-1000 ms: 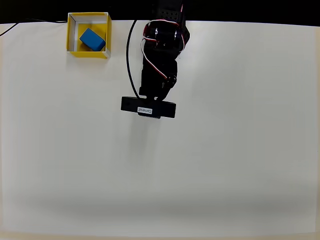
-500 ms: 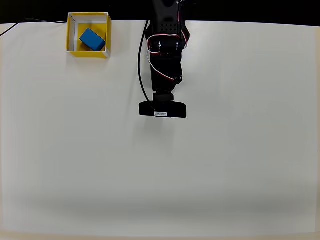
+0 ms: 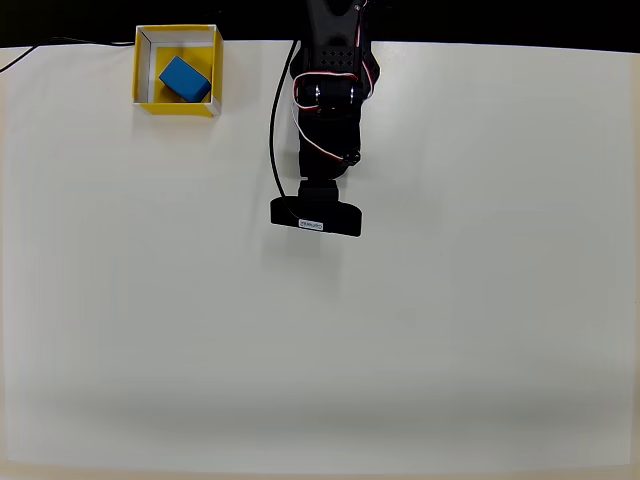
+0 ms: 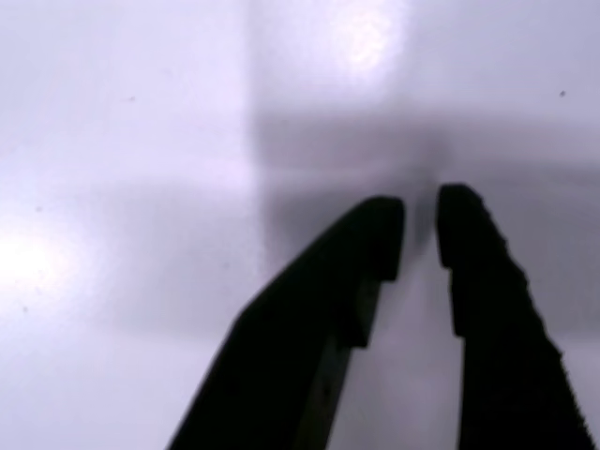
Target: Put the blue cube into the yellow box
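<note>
The blue cube lies inside the yellow box at the table's top left corner in the overhead view, turned a little askew. My black arm reaches down from the top centre, well to the right of the box, and its wrist camera bar covers the gripper from above. In the wrist view my gripper hangs over bare table with its two dark fingers almost together, a thin slit between the tips and nothing held.
The white table stretches wide below and to the right of the arm. A black cable hangs along the arm's left side. The dark back edge runs along the top.
The arm swung to the right away from the box, then eased slightly back left. The blue cube stayed still inside the yellow box.
</note>
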`<action>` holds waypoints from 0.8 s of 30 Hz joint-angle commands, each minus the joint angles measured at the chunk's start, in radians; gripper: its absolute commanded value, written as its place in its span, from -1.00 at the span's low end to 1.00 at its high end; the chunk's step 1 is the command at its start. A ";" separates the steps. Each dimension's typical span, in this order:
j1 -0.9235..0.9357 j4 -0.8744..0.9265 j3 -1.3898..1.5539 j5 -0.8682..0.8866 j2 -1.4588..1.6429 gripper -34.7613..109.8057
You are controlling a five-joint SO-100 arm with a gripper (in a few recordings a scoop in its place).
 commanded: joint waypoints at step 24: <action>0.038 0.017 0.026 0.017 0.018 -0.50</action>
